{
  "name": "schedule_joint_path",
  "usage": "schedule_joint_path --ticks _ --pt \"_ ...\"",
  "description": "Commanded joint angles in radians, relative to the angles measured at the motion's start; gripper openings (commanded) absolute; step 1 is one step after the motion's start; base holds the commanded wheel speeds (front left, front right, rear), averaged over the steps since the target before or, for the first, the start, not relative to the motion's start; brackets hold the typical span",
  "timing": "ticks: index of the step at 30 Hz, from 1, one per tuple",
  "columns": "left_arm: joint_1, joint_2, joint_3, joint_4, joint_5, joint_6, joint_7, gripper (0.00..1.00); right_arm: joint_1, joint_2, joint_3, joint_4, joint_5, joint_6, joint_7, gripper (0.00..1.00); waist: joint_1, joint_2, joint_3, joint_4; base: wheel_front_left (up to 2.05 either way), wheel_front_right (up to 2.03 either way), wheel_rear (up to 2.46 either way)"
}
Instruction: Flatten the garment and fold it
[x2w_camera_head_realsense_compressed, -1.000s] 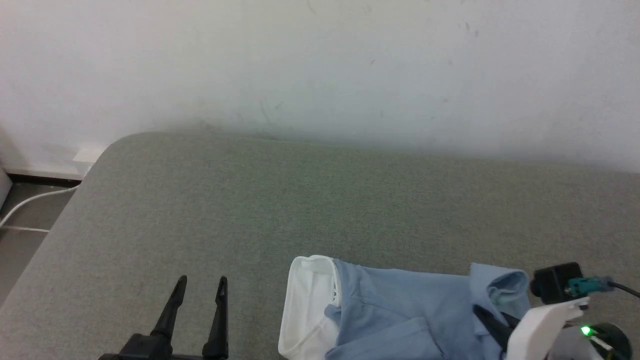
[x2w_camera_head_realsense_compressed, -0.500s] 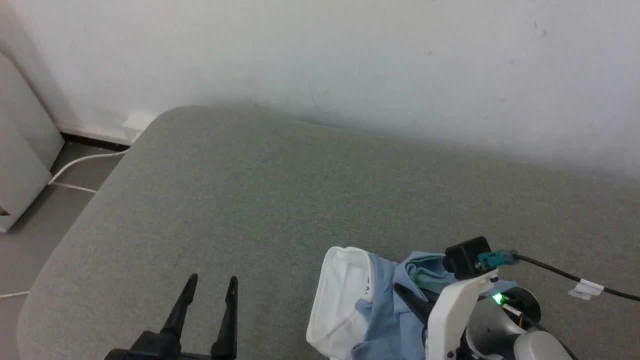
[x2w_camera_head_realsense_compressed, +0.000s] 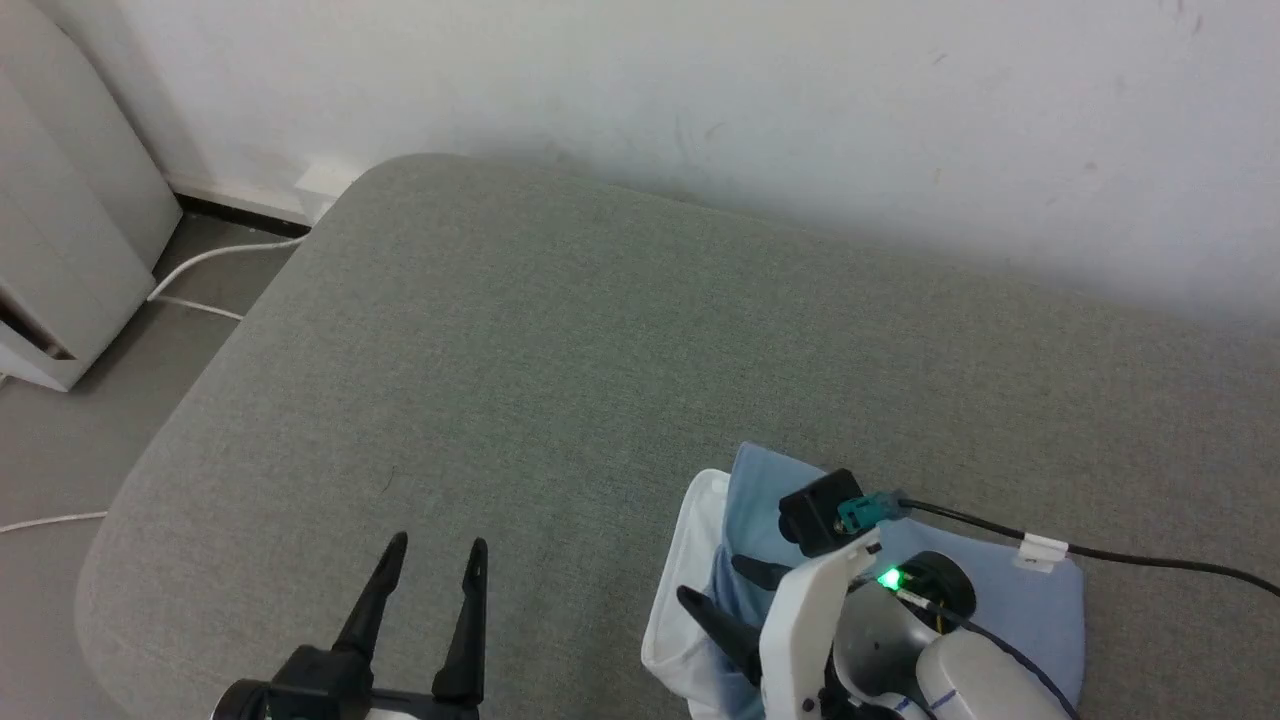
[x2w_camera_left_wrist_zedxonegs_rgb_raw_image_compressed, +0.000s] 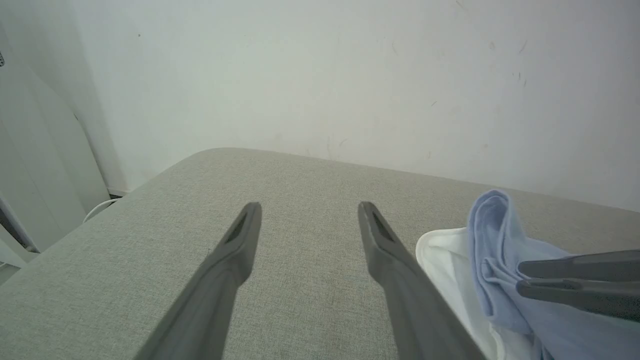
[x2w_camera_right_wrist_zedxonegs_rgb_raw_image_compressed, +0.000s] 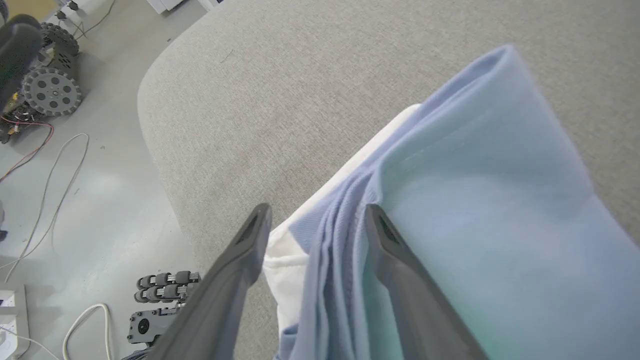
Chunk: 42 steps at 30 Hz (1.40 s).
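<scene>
Garment (x2w_camera_head_realsense_compressed: 1010, 610): light blue, bunched in folds, white collar (x2w_camera_head_realsense_compressed: 688, 570) on its left side. It lies on the grey-green cushion (x2w_camera_head_realsense_compressed: 560, 350), at the cushion's near edge, right of its middle.

Right gripper (x2w_camera_head_realsense_compressed: 712, 580): over the garment, jaws spread wide. A blue fold runs between the fingers, not pinched.

Left gripper (x2w_camera_head_realsense_compressed: 438, 543): above bare cushion left of the garment, jaws wide, holding nothing.

White wall (x2w_camera_head_realsense_compressed: 700, 80) behind the cushion's far edge. White cable (x2w_camera_head_realsense_compressed: 215, 255) on the floor off its left corner.
</scene>
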Motion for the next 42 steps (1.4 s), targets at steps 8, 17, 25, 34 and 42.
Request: schedule_joint_path --ticks 8,17,25,34,42 --pt "-0.027 -0.002 0.008 0.014 -0.007 0.033 -0.005 1.0 -0.106 -0.052 0.055 0.02 0.019 -0.001 -0.102 1.0 -0.0001 0.0 -0.026 -0.045 0.0 0.0 0.0" --pt "-0.016 -0.002 0.014 -0.002 -0.02 0.028 -0.005 1.0 -0.206 -0.243 -0.007 0.031 -0.222 -0.001 -0.399 1.0 -0.0001 0.0 -0.058 -0.138 0.0 0.0 0.0" --pt "-0.014 -0.002 0.022 -0.023 -0.041 0.03 -0.005 1.0 -0.129 -0.289 -0.211 0.0 -0.324 -0.001 -0.592 1.0 -0.0001 0.0 -0.064 -0.215 0.0 0.0 0.0" --pt "-0.026 -0.002 0.023 -0.034 -0.044 0.034 -0.005 1.0 0.095 -0.212 -0.42 -0.174 -0.308 -0.001 -0.685 1.0 -0.0001 0.0 -0.053 -0.278 0.0 0.0 0.0" --pt "-0.026 -0.002 0.022 -0.034 -0.031 0.033 -0.005 1.0 0.267 -0.083 -0.514 -0.3 -0.303 -0.001 -0.723 1.0 -0.0001 0.0 -0.038 -0.306 0.0 0.0 0.0"
